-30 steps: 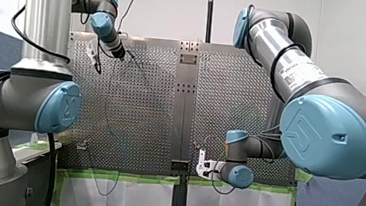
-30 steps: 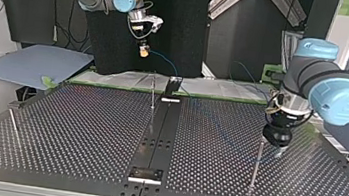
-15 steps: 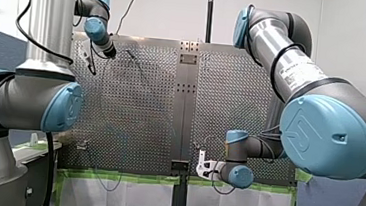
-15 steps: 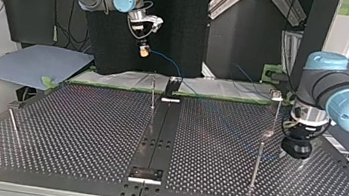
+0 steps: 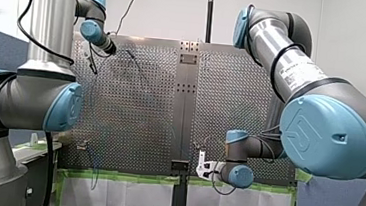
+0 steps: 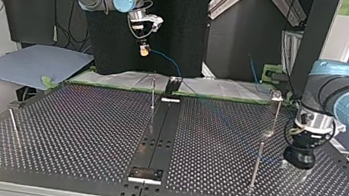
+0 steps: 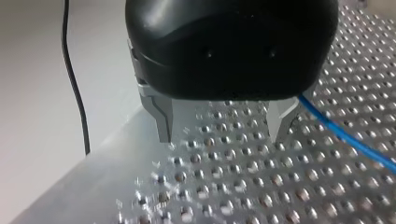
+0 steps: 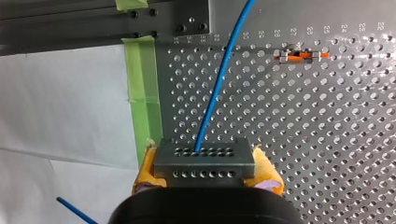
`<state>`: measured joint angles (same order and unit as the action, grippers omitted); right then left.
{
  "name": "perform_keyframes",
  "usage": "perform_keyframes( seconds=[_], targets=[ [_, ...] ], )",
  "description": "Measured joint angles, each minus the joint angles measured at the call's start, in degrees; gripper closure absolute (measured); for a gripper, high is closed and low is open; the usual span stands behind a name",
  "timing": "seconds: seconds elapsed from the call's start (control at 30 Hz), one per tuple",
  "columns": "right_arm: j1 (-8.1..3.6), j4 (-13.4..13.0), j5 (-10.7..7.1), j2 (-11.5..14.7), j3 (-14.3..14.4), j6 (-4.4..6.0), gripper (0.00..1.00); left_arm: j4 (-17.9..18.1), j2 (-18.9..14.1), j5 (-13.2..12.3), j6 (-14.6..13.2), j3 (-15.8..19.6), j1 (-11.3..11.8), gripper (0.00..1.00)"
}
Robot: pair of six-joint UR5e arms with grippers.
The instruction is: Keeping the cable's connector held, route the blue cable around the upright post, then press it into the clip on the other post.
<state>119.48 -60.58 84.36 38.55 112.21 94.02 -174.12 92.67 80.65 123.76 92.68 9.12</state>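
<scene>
Table: your perforated table (image 6: 82, 132) has a dark rail (image 6: 157, 136) down its middle, green tape (image 8: 144, 84) on the edge nearest the arms, and a blue sheet (image 6: 30, 62) beyond the top view's left corner
Posts: in the top view you have a thin post (image 6: 153, 93) just beside the rail, a bare post (image 6: 256, 161) at the right, and the clip post (image 6: 276, 118) behind it with the clip (image 6: 277, 95) on top
Other bits: an orange part (image 8: 301, 56) sits on the table ahead of the right gripper (image 8: 204, 171); a black wire (image 7: 74, 79) hangs past the table edge beside the left gripper (image 7: 222, 135)
In the way: the bare post stands between the left gripper and the rail, with the clip post near it, further back
Left arm: it enters at the top view's right, wrist pointing straight down, with the gripper close to the table just beside the bare post
Right arm: it reaches in from the top view's left and holds its gripper back from the table, pointing forward, toward the taped edge
Left fingers: the metal fingers (image 7: 161, 116) stand well apart with only bare table between them
Right fingers: the yellow pads (image 8: 147, 170) are clamped on the grey connector (image 8: 204, 156)
Cable: the blue cable (image 8: 219, 79) leaves the connector, drops toward the rail's end, then runs faintly across the table to the left gripper, passing just beside one finger, outside the gap; you cannot tell which side of the bare post it takes
</scene>
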Motion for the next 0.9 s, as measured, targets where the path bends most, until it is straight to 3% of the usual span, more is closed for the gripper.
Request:
perform_keyframes(
  seconds=[0.17, 0.43, 0.67, 0.9],
  targets=[
    [0.0, 0.0, 0.03, 0.0, 0.0, -0.04, 1.0, 1.5, 0.0, -1.7, 0.8, 0.0, -0.3, 0.0],
    [0.0, -0.1, 0.09, 0.0, 0.0, -0.05, 1.0, 5.4, 0.0, -1.7, 4.6, -0.2, -0.7, 0.0],
    [0.0, 0.0, 0.06, 0.0, 0.0, -0.12, 1.0, 6.5, 0.2, -1.4, 7.2, -3.1, -0.9, 0.0],
    [0.01, -0.1, 0.2, 0.0, 0.0, -0.08, 1.0, 6.6, 2.5, -1.4, 6.8, -4.3, -1.5, 0.0]
  ],
)
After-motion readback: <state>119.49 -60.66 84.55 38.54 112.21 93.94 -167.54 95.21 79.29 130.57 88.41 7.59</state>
